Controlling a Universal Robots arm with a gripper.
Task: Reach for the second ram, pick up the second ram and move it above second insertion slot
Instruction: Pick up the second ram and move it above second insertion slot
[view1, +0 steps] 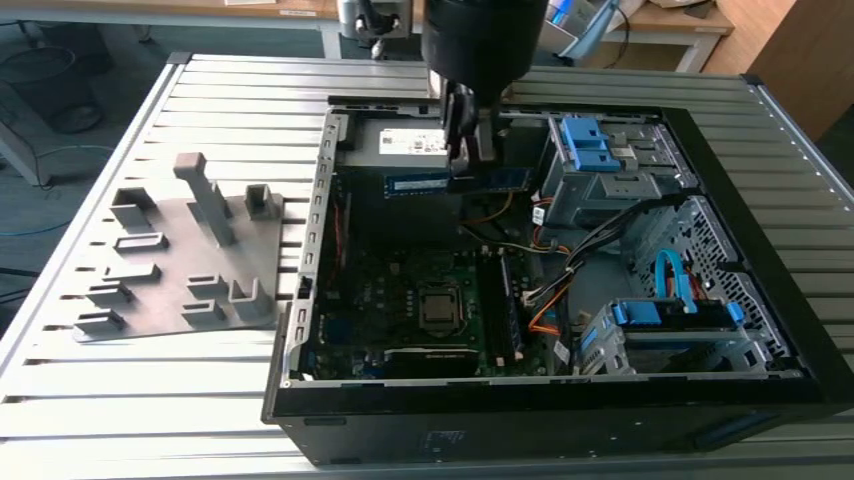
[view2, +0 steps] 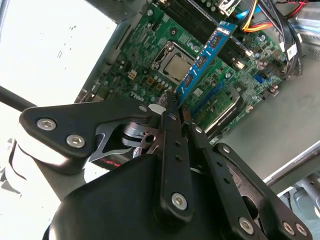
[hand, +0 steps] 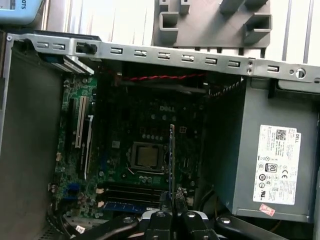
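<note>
In the second wrist view, the gripper (view2: 175, 107), matte black metal with bolted links, pinches near the middle of the second ram (view2: 205, 57), a thin flat blue-labelled stick held in the air above the glossy green motherboard (view2: 150, 65). Beyond, in the exterior view, the ribbed table (view1: 160, 400) carries the grey moulded holder plate (view1: 180, 250).

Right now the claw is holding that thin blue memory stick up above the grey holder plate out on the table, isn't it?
Not quite. The claw does hold the second ram, but above the open computer case, over its motherboard, as the exterior view shows. The grey holder plate lies on the table toward the exterior view's left.
</note>
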